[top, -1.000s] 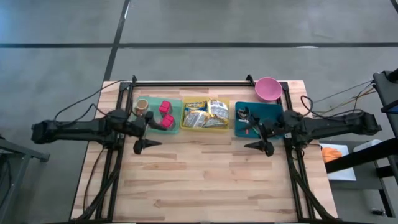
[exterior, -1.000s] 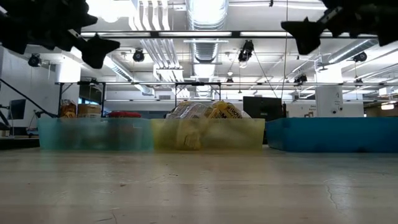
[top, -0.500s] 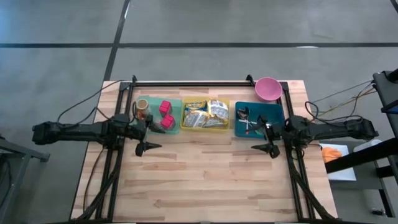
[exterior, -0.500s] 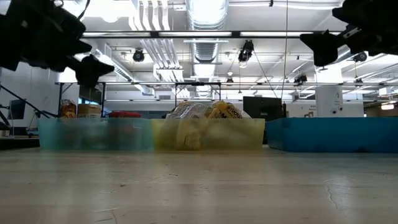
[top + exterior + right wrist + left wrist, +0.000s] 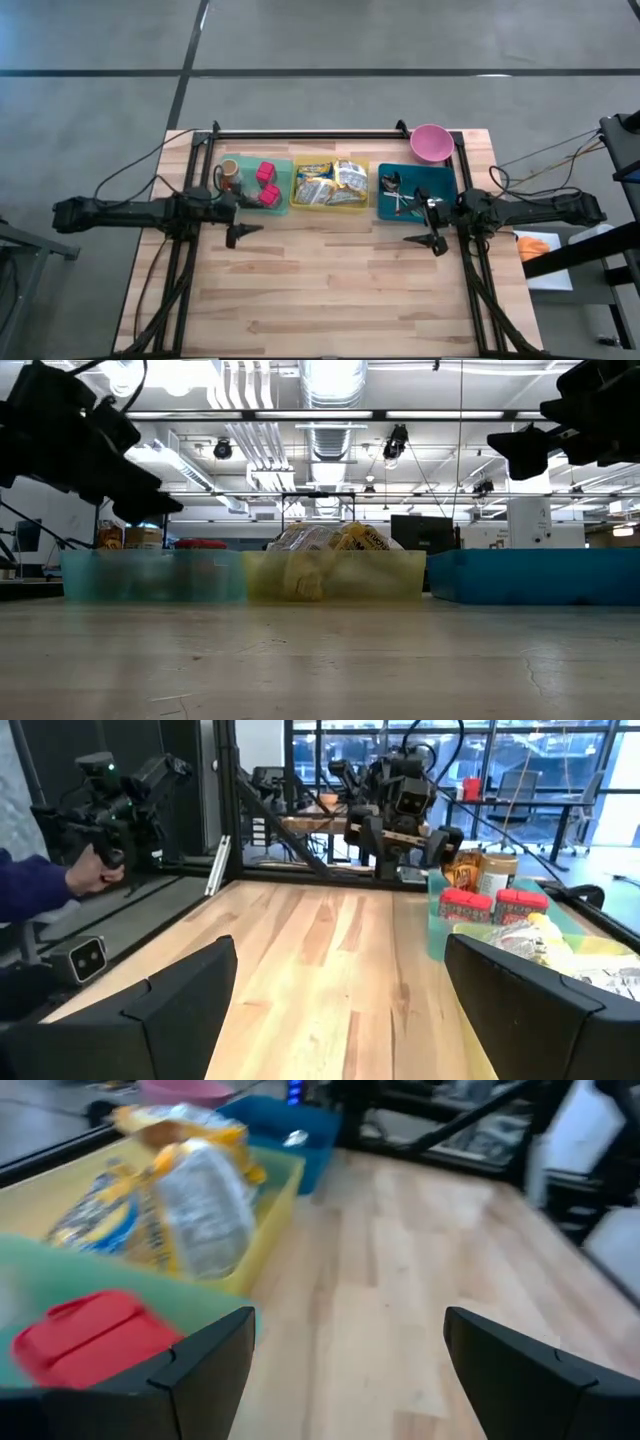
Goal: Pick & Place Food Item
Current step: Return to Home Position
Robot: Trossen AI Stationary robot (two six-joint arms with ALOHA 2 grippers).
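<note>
Hovering released and empty since sorting seems finished: green bin (image 5: 247,167) beside the left jaws, blue bin (image 5: 436,180) beside the right jaws.

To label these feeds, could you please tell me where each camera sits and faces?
High: above the table, facing straight down; shows both arms, left gripper and right gripper.
Low: at tabletop height, facing level toward the yellow bin; grippers overhead.
Left wrist: facing over the green bin; own open fingers below.
Right wrist: facing the left arm; own open fingers below.
Shared: both wrist views show a red can.
</note>
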